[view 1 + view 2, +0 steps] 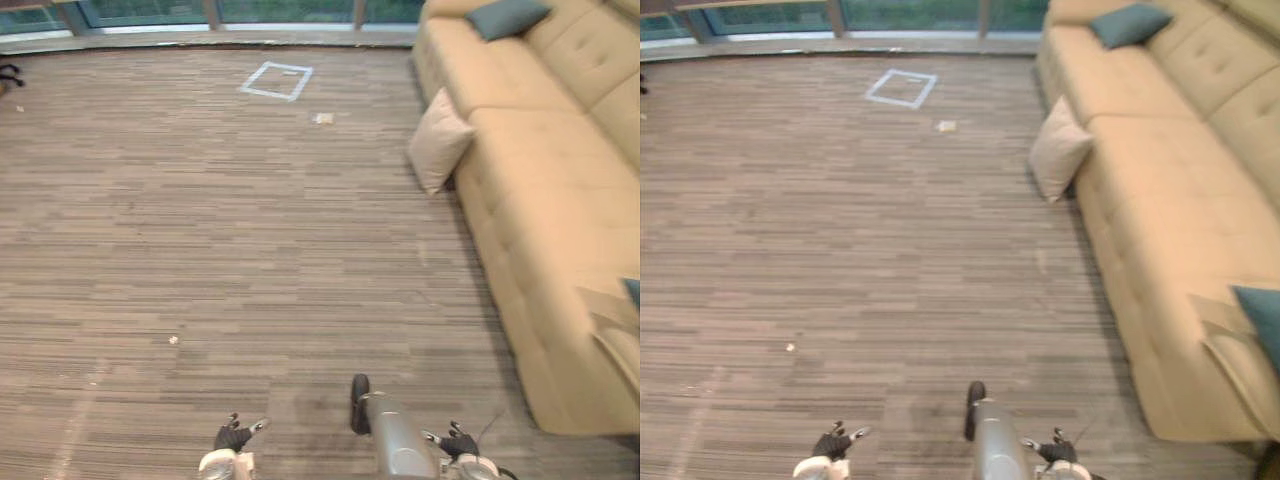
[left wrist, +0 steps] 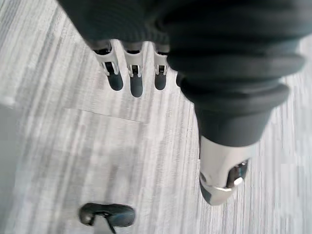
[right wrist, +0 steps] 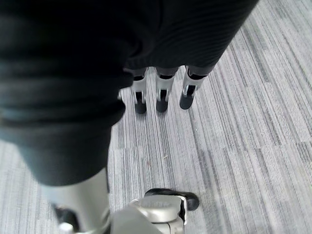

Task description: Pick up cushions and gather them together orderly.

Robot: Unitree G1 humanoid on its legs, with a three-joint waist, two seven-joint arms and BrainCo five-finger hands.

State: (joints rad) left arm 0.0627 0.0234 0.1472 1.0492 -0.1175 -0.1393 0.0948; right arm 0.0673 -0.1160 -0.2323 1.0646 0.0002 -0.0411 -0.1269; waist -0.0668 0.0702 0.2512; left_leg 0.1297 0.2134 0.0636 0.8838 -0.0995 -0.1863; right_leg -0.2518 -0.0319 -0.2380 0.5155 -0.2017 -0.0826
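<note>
1. Left hand (image 2: 136,78): hangs over the striped carpet (image 1: 200,250). Fingers straight and loose, thumb out to the side, nothing held.
2. Right hand (image 3: 162,95): also over carpet. Fingers straight and relaxed, empty.
3. Beige cushion (image 1: 438,140): stands on edge on the carpet, leaning against the front of the tan sofa (image 1: 540,200). It is ahead and to the right, well apart from both hands.
4. Teal cushion (image 1: 505,17): lies on the sofa seat at the far end.
5. Second teal cushion (image 1: 1262,315): on the seat at the near end, cut off by the view's right edge. A pale padded piece (image 1: 1230,350) lies just beside it; cannot tell if it is a cushion.
6. White tape square (image 1: 276,81): on the carpet far ahead, with a small pale scrap (image 1: 323,118) near it.
</note>
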